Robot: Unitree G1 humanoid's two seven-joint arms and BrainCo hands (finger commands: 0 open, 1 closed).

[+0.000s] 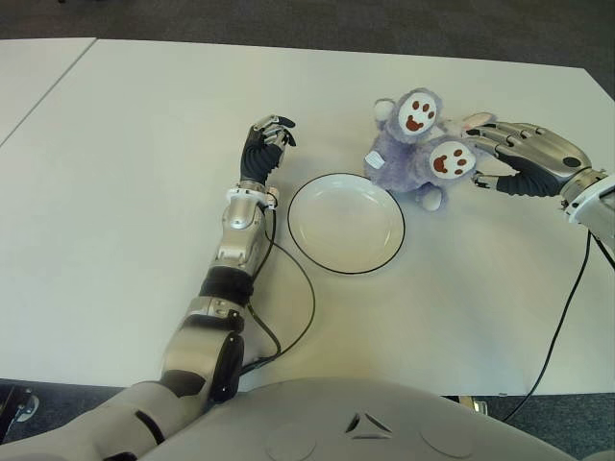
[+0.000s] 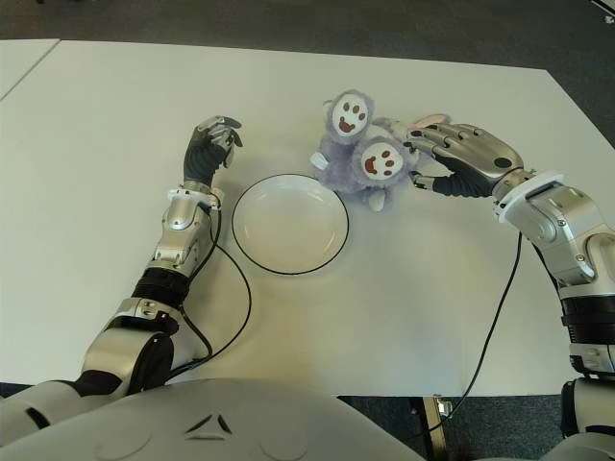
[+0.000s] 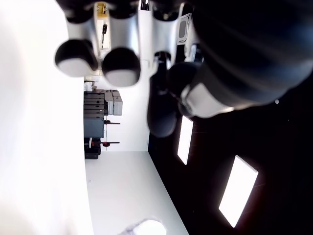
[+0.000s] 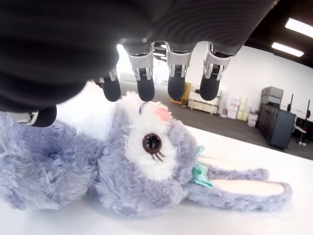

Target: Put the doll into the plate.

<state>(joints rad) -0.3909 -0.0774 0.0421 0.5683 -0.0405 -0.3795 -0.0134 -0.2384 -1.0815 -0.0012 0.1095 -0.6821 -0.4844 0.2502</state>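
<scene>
We see the doll (image 1: 420, 144) just beyond the plate (image 1: 346, 223); our right hand (image 1: 524, 154) fingers (image 4: 145, 88) spread over it, ungripped; left hand (image 1: 266, 144) curled, empty.

A purple plush bunny (image 2: 360, 154) lies above center on the white surface (image 2: 432, 288), just upper right of the black-rimmed plate (image 2: 289, 224). The right robot hand (image 2: 452, 158) reaches its head with fingers spread. The left robot hand (image 2: 209, 144) shows left of the plate.

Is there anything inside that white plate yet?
No. The plate shows only its bare white inside. The doll lies on the table beside it, with the right hand open over it.
</scene>
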